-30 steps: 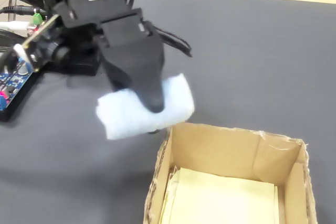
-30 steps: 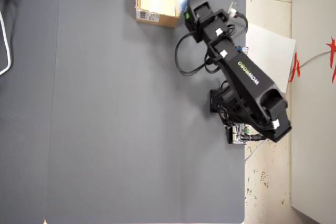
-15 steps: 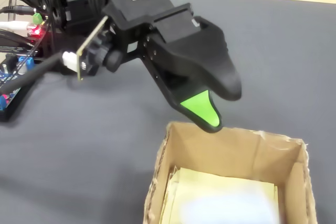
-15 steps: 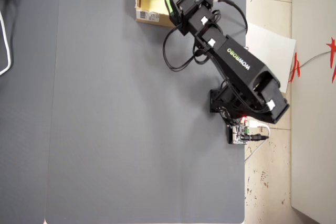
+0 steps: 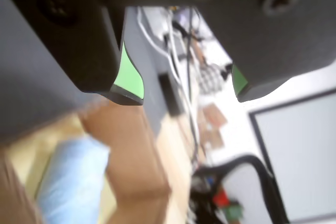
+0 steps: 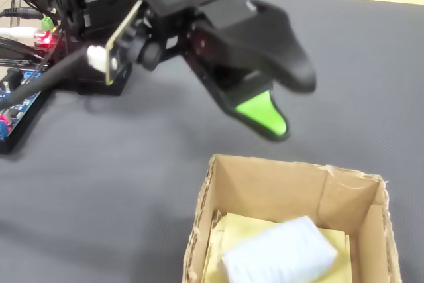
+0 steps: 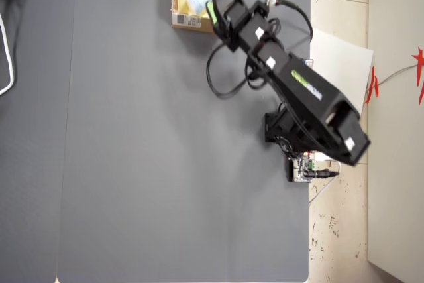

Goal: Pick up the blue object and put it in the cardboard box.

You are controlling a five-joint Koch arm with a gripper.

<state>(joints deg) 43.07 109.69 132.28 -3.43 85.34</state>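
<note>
Placing step looks done: pale light-blue soft lump (image 6: pixel 278 250) lies inside the small tan cardboard box (image 6: pixel 291 180). Black claw (image 6: pixel 291 107) hangs above the box's far wall, jaws apart, empty. Next: withdraw clear over the grey desk (image 6: pixel 119 177).

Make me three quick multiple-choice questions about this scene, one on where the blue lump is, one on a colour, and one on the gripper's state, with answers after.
1. Where is the blue object?
A. inside the cardboard box
B. on the grey mat beside the box
C. between the gripper's pads

2. What colour are the gripper's pads?
A. red
B. green
C. white

3. What state is the gripper in?
A. shut on the blue object
B. shut and empty
C. open and empty

Answers: 1 A, the fixed view shows it lying on the box's pale floor. 2 B, green shows in the wrist and fixed views. 3 C, the wrist view shows a wide gap between the pads with nothing in it.
</note>
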